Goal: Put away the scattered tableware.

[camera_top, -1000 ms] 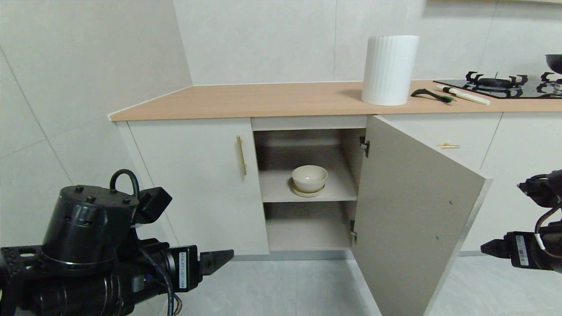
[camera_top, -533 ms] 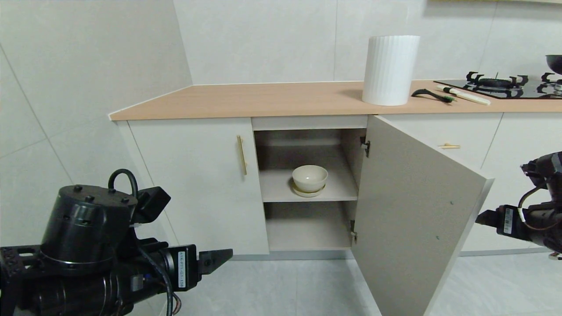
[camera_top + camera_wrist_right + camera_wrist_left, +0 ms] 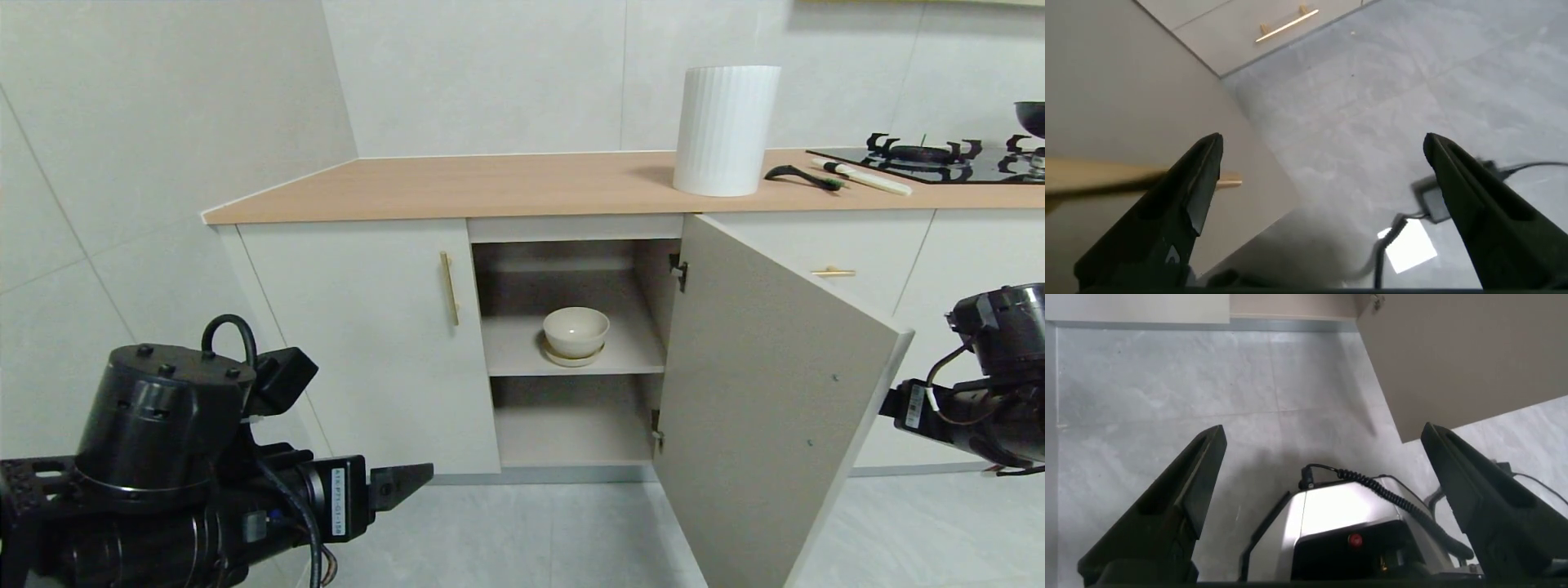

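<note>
A cream bowl (image 3: 575,329) sits on a small plate (image 3: 573,357) on the middle shelf of the open cabinet (image 3: 571,408). The cabinet door (image 3: 767,392) stands swung out to the right. My left gripper (image 3: 404,482) hangs low at the left, in front of the shut cabinet door, open over the floor (image 3: 1323,434). My right gripper (image 3: 894,404) sits just behind the open door's free edge, on its outer side, open with nothing in it (image 3: 1323,143). The door's gold handle (image 3: 1127,178) lies close beside one of its fingers (image 3: 1196,188).
On the wooden counter (image 3: 490,184) stand a white ribbed canister (image 3: 724,131), a black-handled utensil (image 3: 804,175), a pale knife-like tool (image 3: 865,177) and a gas hob (image 3: 939,159). Grey tiled floor (image 3: 571,531) lies in front of the cabinets.
My right gripper has moved left until it sits at the open door's edge. The left arm, bowl and plate have stayed put.
</note>
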{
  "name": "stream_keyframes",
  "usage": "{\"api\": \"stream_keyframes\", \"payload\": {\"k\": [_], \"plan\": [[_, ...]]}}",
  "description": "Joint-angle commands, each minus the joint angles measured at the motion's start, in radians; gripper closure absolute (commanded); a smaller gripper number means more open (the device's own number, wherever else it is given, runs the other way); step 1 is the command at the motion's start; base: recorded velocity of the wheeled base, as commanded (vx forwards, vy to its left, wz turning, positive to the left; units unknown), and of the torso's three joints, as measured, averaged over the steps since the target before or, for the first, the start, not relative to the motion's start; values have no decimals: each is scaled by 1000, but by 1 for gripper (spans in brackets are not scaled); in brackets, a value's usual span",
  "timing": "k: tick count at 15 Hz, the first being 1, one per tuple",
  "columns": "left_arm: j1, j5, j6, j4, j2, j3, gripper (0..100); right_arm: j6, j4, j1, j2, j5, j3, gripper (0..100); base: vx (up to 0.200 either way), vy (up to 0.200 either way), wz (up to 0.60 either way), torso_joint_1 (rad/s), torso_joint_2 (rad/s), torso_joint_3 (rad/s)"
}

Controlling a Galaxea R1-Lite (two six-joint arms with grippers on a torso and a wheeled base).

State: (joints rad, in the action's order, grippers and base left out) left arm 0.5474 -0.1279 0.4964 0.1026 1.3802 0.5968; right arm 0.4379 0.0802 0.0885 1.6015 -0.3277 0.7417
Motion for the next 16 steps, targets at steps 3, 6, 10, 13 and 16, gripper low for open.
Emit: {"api": "stream_keyframes", "payload": {"k": [3,6,10,13,16], "plan": [[0,2,1,0,2,0,0,51,3,56,31,4,13,0,0,0,0,0,0,0],[0,2,4,0,-3,0,0,73,1,128,38,10,28,0,0,0,0,0,0,0],[0,2,10,2,-3,3,0,67,0,312,127,12,97,0,0,0,0,0,0,0],[0,1,8,0,-18,8,0,58,-7,422,253,13,226,0,0,0,0,0,0,0],[2,11,8,2,-50,12,0,-5,-5,455,347,73,357,0,0,0,0,0,0,0]]}}
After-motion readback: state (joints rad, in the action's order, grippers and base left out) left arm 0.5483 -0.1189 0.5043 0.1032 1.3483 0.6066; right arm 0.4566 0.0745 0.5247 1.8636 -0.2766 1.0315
